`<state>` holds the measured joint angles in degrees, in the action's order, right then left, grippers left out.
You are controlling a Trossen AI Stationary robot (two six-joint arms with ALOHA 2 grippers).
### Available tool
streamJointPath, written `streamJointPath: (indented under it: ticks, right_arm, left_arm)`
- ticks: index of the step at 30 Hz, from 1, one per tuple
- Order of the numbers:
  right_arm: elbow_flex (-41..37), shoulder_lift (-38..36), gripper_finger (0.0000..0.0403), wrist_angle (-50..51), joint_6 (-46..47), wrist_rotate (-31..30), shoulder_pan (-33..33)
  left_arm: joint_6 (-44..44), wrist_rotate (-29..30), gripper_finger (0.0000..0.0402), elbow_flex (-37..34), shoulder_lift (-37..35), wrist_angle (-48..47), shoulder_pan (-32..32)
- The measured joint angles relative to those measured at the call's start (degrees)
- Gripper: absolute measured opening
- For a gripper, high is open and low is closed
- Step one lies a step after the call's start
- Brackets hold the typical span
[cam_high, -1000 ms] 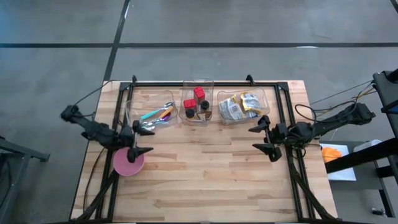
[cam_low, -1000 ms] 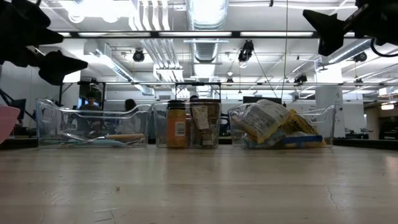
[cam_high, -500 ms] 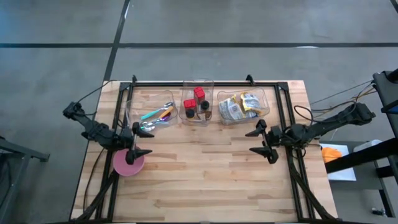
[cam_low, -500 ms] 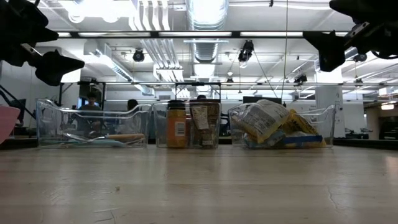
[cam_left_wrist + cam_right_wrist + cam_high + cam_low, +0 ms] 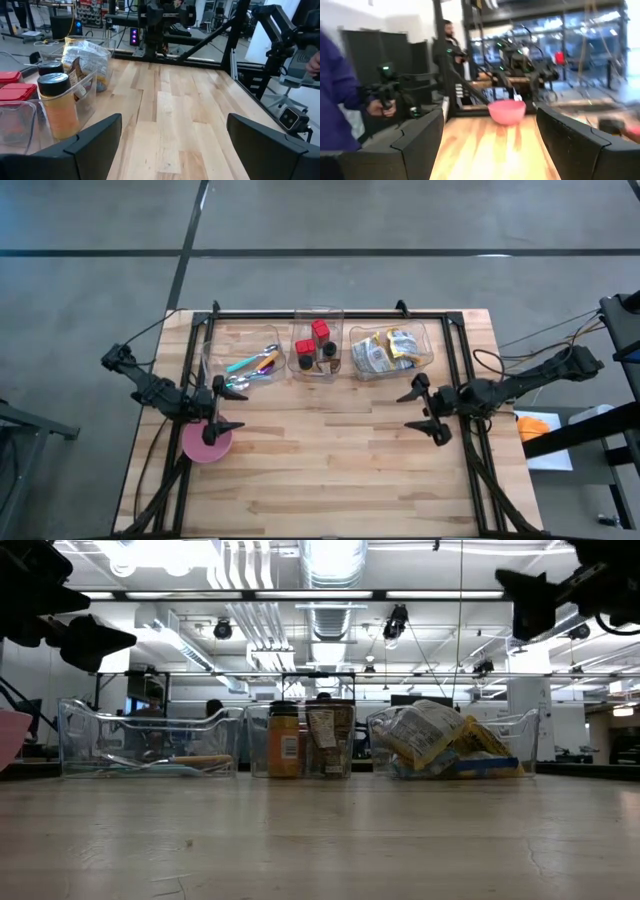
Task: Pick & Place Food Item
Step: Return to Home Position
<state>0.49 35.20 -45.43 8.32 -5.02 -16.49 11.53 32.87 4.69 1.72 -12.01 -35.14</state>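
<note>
Seen from above, a wooden table (image 5: 330, 470) holds three clear bins in a row along its far edge, with one robot arm at each side.

At 9 o'clock the left gripper (image 5: 228, 404) hangs above the table edge, its two fingers spread wide and holding nothing. Just beside it, toward 8 o'clock, sits a pink bowl (image 5: 205, 443).

At 11 o'clock the left transparent bin (image 5: 209, 352) contains a few colourful spoons (image 5: 250, 366).

At 12 o'clock the middle transparent bin (image 5: 317, 377) contains the red seasoning can (image 5: 320, 329), upright, together with another red-lidded can (image 5: 305, 347) and two black-lidded jars. The left wrist view shows one of these as an orange spice jar (image 5: 56, 102) standing against the bin wall.

At 1 o'clock the right transparent bin (image 5: 426, 340) is filled with crumpled snack packets (image 5: 385, 350).

At 3 o'clock the right gripper (image 5: 422, 412) hangs above the table, well apart from the bins, fingers released and empty.

The right wrist view shows a person's purple sleeve (image 5: 337, 100) beyond the table.
</note>
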Motion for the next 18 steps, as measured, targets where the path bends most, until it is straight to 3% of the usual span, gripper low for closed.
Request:
streamJointPath:
  ticks: [6, 18]
  right_arm:
    - [0.0, -2.6, 0.0316, -1.4, -5.2, 4.0, 0.0]
    - [0.0, -20.0, 0.0316, 18.3, -2.5, 3.5, 0.0]
  left_arm:
    - [0.2, 0.1, 0.0366, 0.0, 0.0, 0.0, 0.0]
    - [0.3, 0.1, 0.0366, 0.0, 0.0, 0.0, 0.0]
